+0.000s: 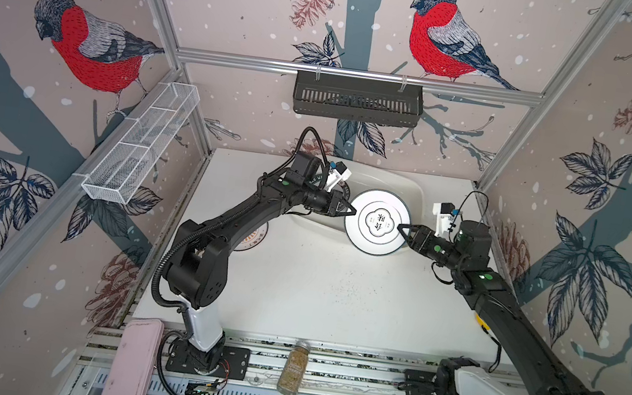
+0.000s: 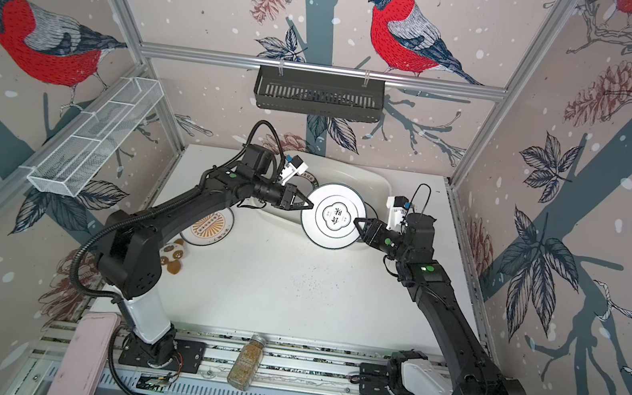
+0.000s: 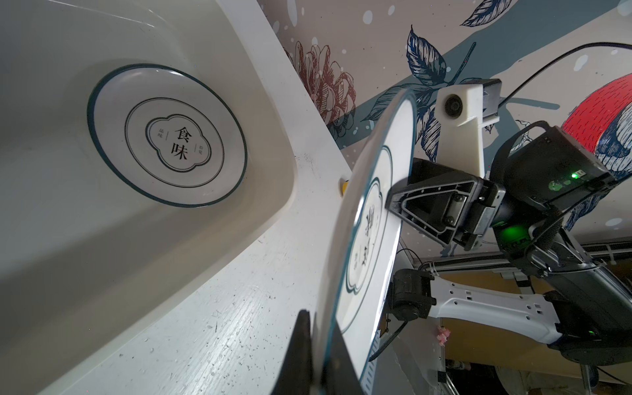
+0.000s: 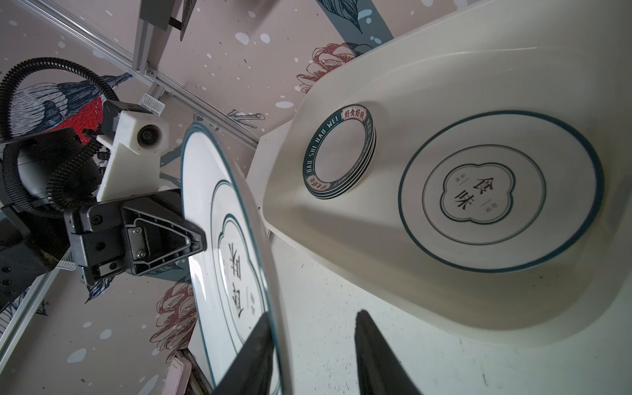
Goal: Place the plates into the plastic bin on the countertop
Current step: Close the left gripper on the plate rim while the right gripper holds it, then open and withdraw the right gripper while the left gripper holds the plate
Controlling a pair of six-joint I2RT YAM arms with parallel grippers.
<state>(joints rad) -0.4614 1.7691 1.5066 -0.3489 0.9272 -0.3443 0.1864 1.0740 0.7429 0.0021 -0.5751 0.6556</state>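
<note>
Wallpaper of red-breasted birds, pine cones and leaves covers the walls of an aluminium-framed booth. On its floor lies the white counter, speckled with dark crumbs. The plastic bin sits at the far side of the counter, against the back wall.

A white wire rack hangs on the left wall and a black slotted basket on the back rail. A pink case lies at the near left corner, on the rails.

The held plate, white with a thin dark rim and a flower emblem, faces the camera in both top views and overlaps the bin's near rim. Whether it touches the bin cannot be told. A second emblem plate lies flat on the bin's floor. Beside it in the bin stands a stack of green-rimmed plates. A sunburst plate rests on the counter, partly under the left arm.

A spice jar lies on the front rails between the arm bases. A brown coaster sits on the counter near the left arm's elbow.

The left hand is clenched on the held plate's left edge, one finger on each face. The right hand is released: its fingers straddle the opposite edge, with a clear gap between the rim and the underside finger.
</note>
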